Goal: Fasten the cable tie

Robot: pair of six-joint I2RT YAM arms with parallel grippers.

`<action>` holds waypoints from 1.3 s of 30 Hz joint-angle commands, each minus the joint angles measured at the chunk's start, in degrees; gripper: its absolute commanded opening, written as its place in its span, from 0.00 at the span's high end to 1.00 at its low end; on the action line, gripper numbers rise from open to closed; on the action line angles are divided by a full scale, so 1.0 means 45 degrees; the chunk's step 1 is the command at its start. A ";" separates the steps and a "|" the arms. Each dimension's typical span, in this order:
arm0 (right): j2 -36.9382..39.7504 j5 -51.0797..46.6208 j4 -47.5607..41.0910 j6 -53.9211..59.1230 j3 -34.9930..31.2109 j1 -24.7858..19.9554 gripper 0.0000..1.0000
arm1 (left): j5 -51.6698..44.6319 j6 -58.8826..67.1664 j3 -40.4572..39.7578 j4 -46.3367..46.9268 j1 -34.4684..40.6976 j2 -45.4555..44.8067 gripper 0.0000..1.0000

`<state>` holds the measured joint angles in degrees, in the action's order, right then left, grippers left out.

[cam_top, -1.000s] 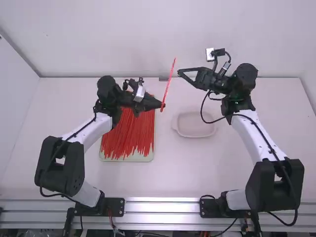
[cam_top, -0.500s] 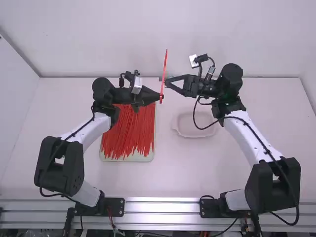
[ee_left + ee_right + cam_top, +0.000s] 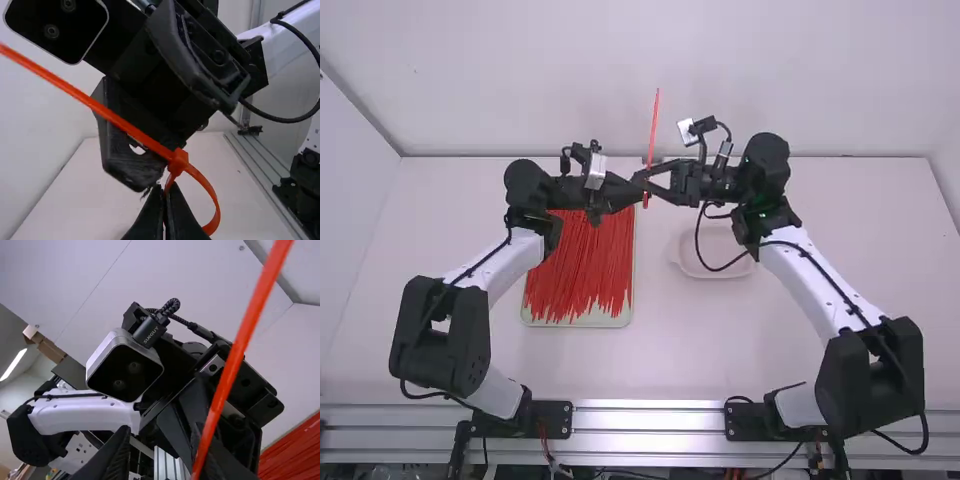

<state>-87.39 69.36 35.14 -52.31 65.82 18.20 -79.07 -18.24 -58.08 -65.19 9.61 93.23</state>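
A thin, glossy red plastic cable tie (image 3: 653, 130) stands upright above the white table (image 3: 800, 330), looped at its blocky head. The left gripper (image 3: 162, 210) pinches it tight just under the head. The right gripper (image 3: 654, 192) has its fingers spread around the strap.

High camera is looking forward and down from up behind over the whole white table (image 3: 720, 330), while both wrist cameras are facing each other at very close range across the red cable tie (image 3: 653, 125), which all three are sharing.
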 commanded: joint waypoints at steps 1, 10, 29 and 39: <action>0.0199 0.0063 0.0083 -0.0029 0.0282 0.0073 0.68 | -0.0238 -0.0092 -0.0199 -0.0049 -0.0078 -0.0019 0.98; 0.0199 0.0058 0.0087 -0.0024 0.0282 0.0112 0.80 | -0.0865 -0.0340 -0.0194 0.0024 -0.0146 -0.0019 0.98; 0.0199 0.0243 -0.0423 0.0670 0.0282 -0.0291 1.00 | 0.0918 -0.1511 -0.0199 0.0976 -0.0146 -0.0019 0.01; 0.0199 -0.1282 -0.5542 0.4741 0.0282 -0.1787 1.00 | 0.1258 0.1054 -0.0194 0.6300 -0.0136 -0.0019 0.01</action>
<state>-87.42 67.00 11.57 -38.61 65.89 11.11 -73.28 -17.91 -58.13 -37.50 9.47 93.21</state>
